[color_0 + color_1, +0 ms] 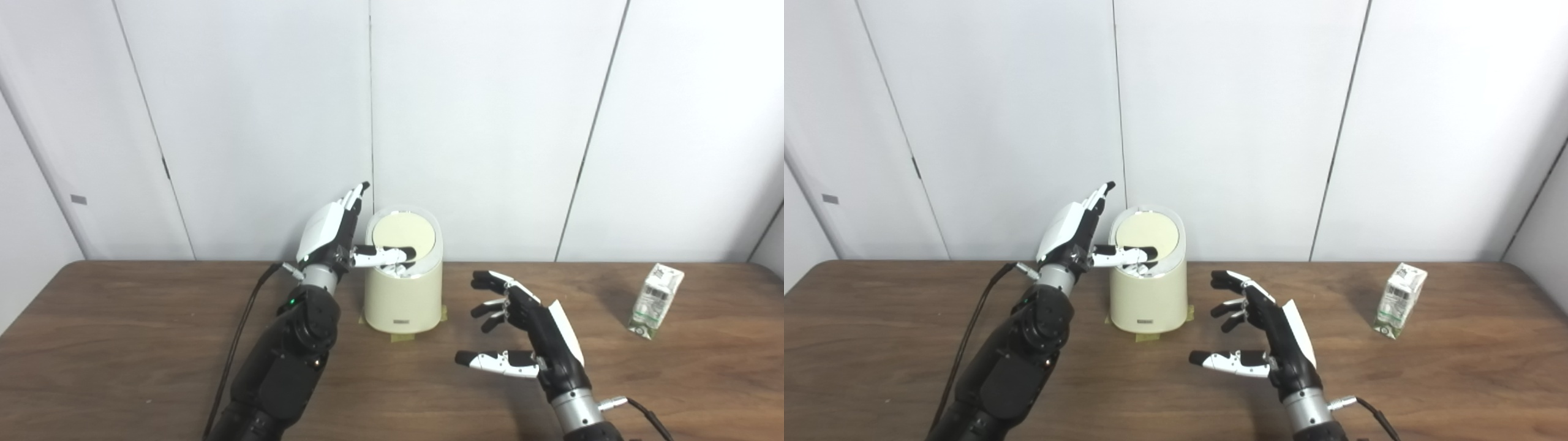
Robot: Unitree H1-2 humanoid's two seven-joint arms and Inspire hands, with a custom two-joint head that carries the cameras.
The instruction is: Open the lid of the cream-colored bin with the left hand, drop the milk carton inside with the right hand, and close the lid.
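Cream-colored bin (403, 300) stands toward the back of the bench (122, 343), near the wall panels, on strips of yellowish tape (401, 336). Its lid (404, 237) is shut, the round top face toward the cameras.

Left hand (331, 236) is raised just beside the bin's left side, fingers (354, 197) extended upward and apart, thumb (384, 254) reaching across the front of the bin's rim and closed lid. Whether the thumb presses on the lid or merely crosses above it is unclear from these views. The hand grips nothing.

Right hand (527, 334) hovers over the bench to the right of the bin, palm inward, fingers spread and loosely curled, empty.

Milk carton (656, 300) stands on the bench far right, slightly tilted, well apart from the right hand and the bin.
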